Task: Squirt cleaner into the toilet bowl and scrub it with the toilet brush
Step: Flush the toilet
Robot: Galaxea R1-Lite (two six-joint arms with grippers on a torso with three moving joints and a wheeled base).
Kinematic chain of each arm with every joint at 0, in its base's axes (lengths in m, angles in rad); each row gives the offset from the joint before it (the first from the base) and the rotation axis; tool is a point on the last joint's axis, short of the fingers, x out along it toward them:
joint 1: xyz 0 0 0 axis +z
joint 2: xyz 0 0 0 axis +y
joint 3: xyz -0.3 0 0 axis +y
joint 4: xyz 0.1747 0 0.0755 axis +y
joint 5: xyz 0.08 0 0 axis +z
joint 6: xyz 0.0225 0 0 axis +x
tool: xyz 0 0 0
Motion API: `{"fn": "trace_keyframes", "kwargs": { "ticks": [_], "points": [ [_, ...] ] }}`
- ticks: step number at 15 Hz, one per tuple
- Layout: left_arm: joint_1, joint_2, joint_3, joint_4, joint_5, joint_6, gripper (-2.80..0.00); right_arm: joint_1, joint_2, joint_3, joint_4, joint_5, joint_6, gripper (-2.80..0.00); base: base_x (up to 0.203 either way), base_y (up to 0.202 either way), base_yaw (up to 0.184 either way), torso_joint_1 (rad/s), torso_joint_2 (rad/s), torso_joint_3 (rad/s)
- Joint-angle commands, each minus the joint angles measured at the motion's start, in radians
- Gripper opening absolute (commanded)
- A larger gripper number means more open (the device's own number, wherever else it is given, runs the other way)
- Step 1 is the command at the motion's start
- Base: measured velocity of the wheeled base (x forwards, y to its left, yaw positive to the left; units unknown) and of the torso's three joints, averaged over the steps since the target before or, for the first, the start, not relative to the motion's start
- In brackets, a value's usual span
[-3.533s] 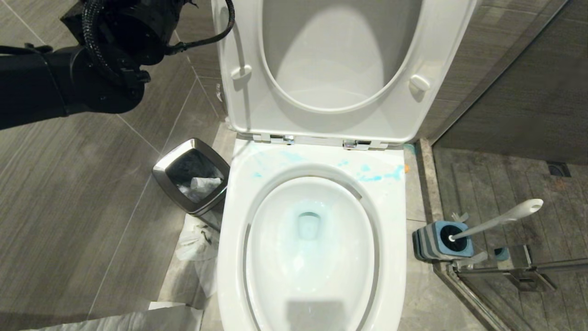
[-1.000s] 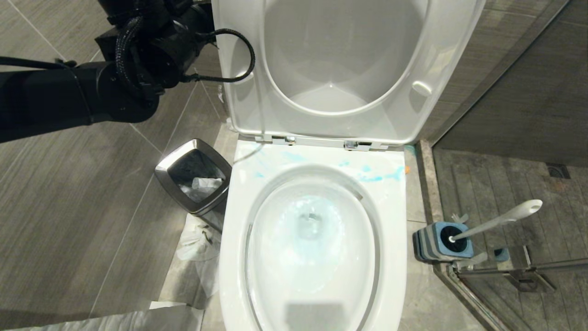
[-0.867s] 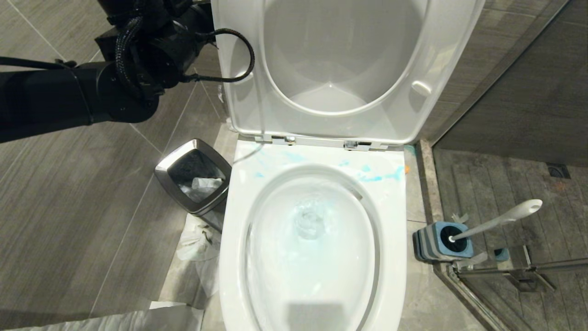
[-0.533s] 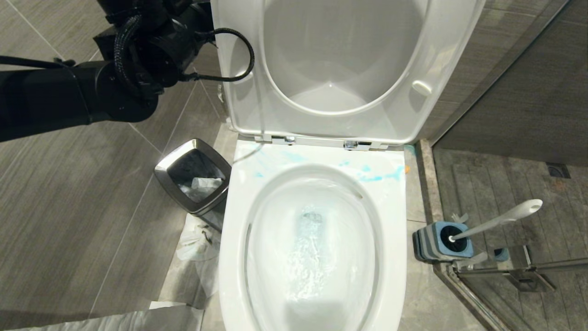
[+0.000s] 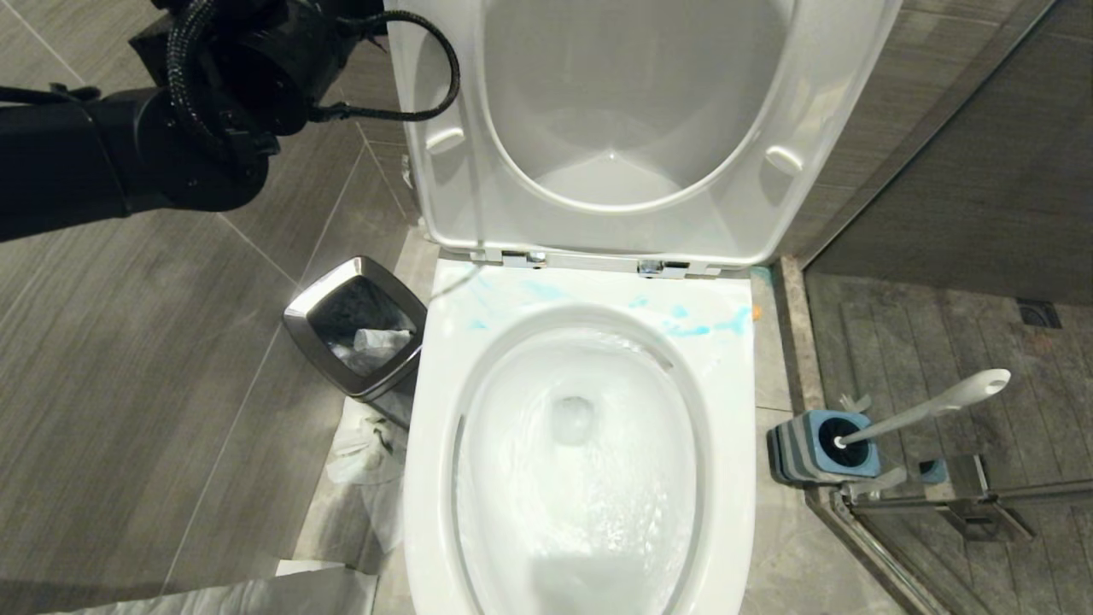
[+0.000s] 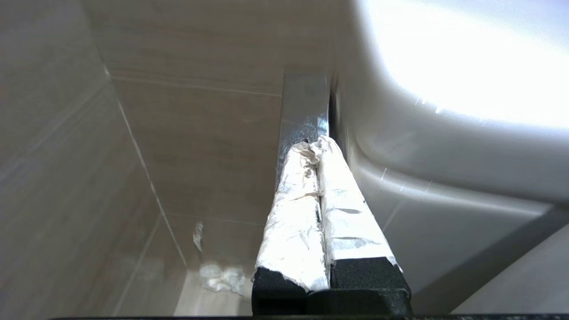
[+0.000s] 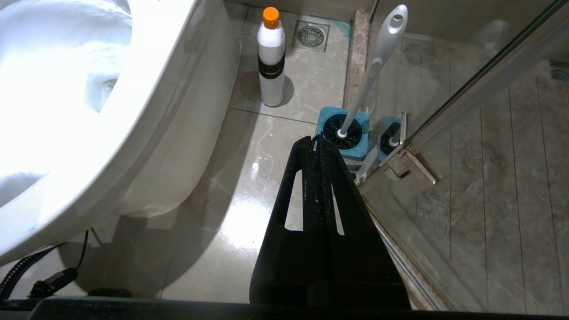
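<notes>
The left gripper is clenched with nothing between its foil-wrapped fingers; in its wrist view the tips sit at or just short of a chrome plate on the tiled wall, close beside the white curve of the toilet — contact cannot be told. In the head view the left arm reaches in at the upper left, past the edge of the raised lid. The right gripper is also clenched and empty, held above the floor to the right of the toilet, its tips pointing toward the toilet brush.

The toilet bowl stands open, seat and lid both up, with water foaming white inside and blue smears on the rim just in front of the hinges. One waste bin sits tight against the bowl's left side, with crumpled white paper on the floor below it — that side is cramped. On the right, a strip of floor separates the bowl from the glass shower door and its metal rail.

One toilet brush leans in its blue and grey holder, right at the door's corner. One bottle of cleaner stands upright on the floor beside the toilet's base, near a floor drain, apart from the brush.
</notes>
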State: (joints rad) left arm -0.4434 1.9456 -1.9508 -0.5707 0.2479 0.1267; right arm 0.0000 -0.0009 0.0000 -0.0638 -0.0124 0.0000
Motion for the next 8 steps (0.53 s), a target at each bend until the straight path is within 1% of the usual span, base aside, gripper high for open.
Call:
{"fn": "trace_keyframes", "kwargs": {
  "ticks": [1, 5, 8],
  "points": [
    [0.001, -0.041, 0.003, -0.026, 0.007, 0.015, -2.80, 0.000, 0.001, 0.025, -0.001, 0.000, 0.000, -2.80, 0.000, 0.000, 0.000, 0.000, 0.00, 0.000],
    [0.002, -0.073, 0.003, -0.031, 0.007, 0.034, -2.80, 0.000, 0.001, 0.025, -0.001, 0.000, 0.000, -2.80, 0.000, 0.000, 0.000, 0.000, 0.00, 0.000],
    [0.002, -0.094, 0.012, -0.036, 0.007, 0.034, -2.80, 0.000, 0.001, 0.025, -0.001, 0.000, 0.000, -2.80, 0.000, 0.000, 0.000, 0.000, 0.00, 0.000]
  ]
}}
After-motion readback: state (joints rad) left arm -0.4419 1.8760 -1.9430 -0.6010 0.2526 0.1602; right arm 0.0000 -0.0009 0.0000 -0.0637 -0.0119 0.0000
